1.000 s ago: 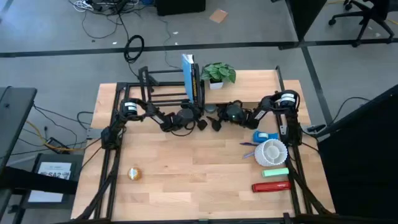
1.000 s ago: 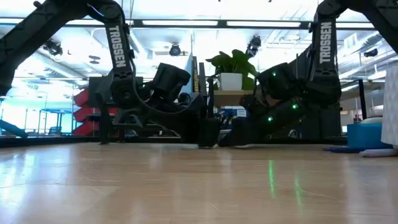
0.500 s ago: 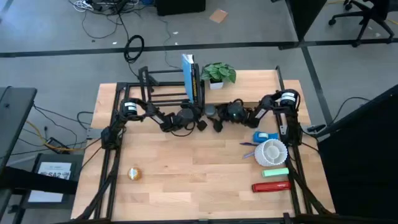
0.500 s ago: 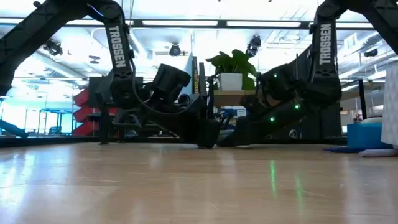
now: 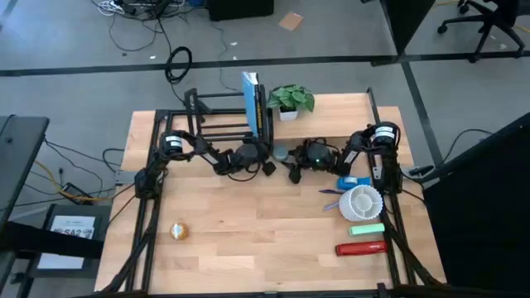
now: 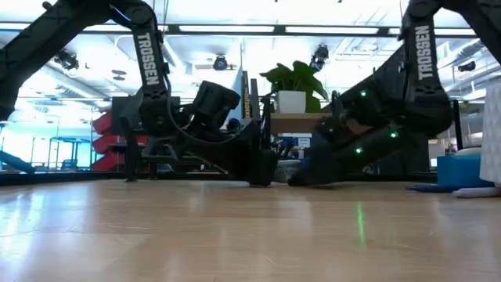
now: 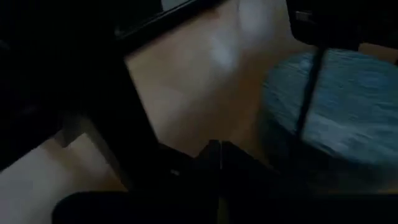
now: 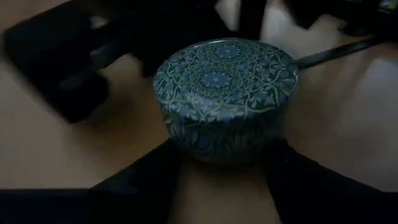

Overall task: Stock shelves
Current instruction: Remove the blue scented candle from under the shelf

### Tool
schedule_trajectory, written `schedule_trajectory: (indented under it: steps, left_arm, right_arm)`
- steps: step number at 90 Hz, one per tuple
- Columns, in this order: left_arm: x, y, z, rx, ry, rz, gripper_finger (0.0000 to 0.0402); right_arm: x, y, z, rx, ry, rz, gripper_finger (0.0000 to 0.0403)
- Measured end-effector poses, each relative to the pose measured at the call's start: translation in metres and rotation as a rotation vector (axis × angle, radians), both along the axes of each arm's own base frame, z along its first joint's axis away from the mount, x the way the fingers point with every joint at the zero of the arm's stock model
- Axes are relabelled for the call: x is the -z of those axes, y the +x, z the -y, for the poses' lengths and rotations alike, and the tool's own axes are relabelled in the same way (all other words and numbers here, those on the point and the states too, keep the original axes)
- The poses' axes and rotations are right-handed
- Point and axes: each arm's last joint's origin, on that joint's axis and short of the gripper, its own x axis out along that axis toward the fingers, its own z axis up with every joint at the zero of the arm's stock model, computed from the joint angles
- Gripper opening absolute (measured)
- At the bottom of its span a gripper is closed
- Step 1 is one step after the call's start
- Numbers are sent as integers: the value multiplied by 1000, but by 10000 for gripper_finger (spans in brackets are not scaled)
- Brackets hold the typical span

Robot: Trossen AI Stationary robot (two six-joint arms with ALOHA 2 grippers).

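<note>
Retreating a little toward its base, the right pincer (image 5: 294,171) now sits lower on the bench (image 5: 248,232), its fingers (image 8: 143,180) spread wide on either side of a round blue patterned tin (image 8: 224,93) without clamping it. Left pincer (image 5: 267,166) rests beside the black rod rack (image 5: 217,116); I cannot tell its state. Plank-topped stand (image 6: 301,119) carries a potted plant (image 5: 290,99).

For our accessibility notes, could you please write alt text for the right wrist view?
A round tin with a blue-green floral patterned lid sits on the light wooden tabletop, between the right gripper's two dark, spread fingers. Black metal rods of a rack cross behind it.
</note>
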Motion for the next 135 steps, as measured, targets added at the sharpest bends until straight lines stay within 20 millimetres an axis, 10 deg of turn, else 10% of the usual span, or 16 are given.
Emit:
schedule_trajectory:
  steps: [52, 102, 135]
  left_arm:
    - [-15, -1, 26, 75, -30, -93, 0]
    - [-75, -12, 49, -42, -3, -100, 0]
    - [-78, -11, 79, 8, -36, -84, 0]
  right_arm:
    - [2, -11, -13, -50, 24, 24, 375]
    - [-5, 9, -3, 46, 16, 58, 376]
    - [-5, 13, -2, 57, 51, 59, 362]
